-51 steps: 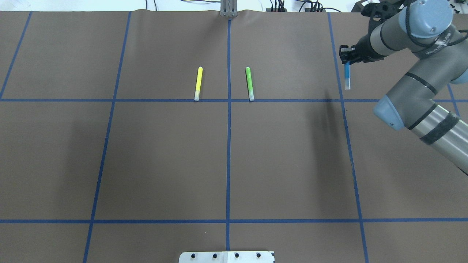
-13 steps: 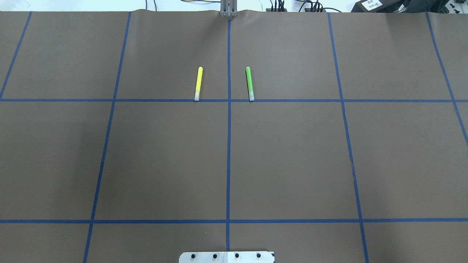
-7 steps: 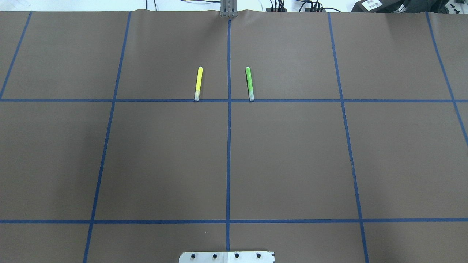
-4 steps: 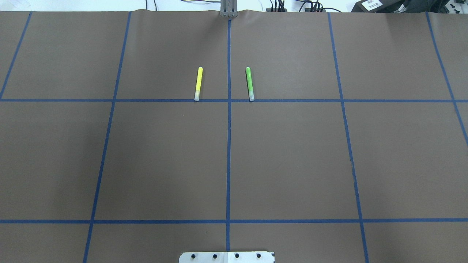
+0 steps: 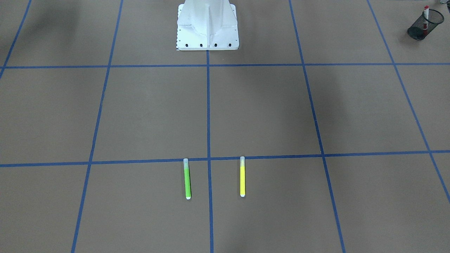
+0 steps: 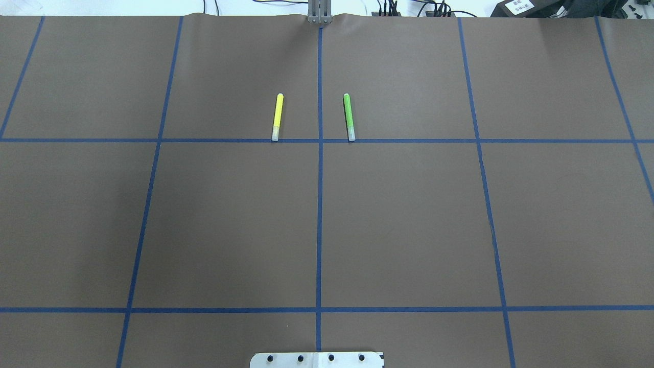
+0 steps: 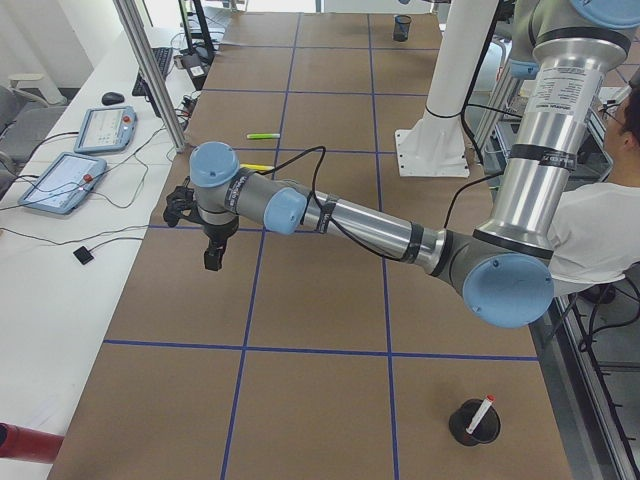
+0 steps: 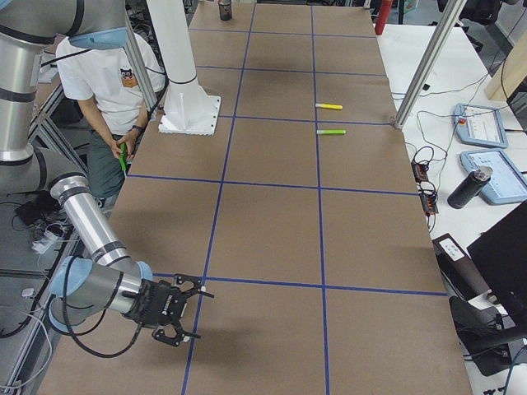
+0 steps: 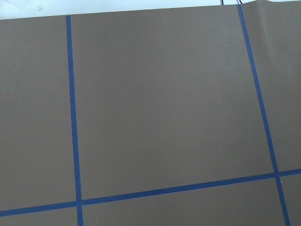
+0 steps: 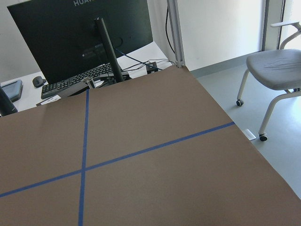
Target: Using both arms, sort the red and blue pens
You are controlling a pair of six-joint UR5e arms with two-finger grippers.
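Brown table (image 6: pixel 409 214) is bearing a mesh cup (image 5: pixel 416 33) holding the red pen (image 5: pixel 425 15) near-upright, cap upward. Left gripper (image 7: pixel 213 262), right gripper (image 8: pixel 191 317): opening cannot be told.

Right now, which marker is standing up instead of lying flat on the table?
The white marker with the red cap: it stands in the black mesh cup, while the green marker and the yellow marker lie flat on the table.

Brown table (image 6: pixel 409 230) with blue tape grid (image 6: pixel 319 204), yellow marker (image 6: pixel 277 117), green marker (image 6: pixel 349 117), black mesh cup (image 5: pixel 416 32)
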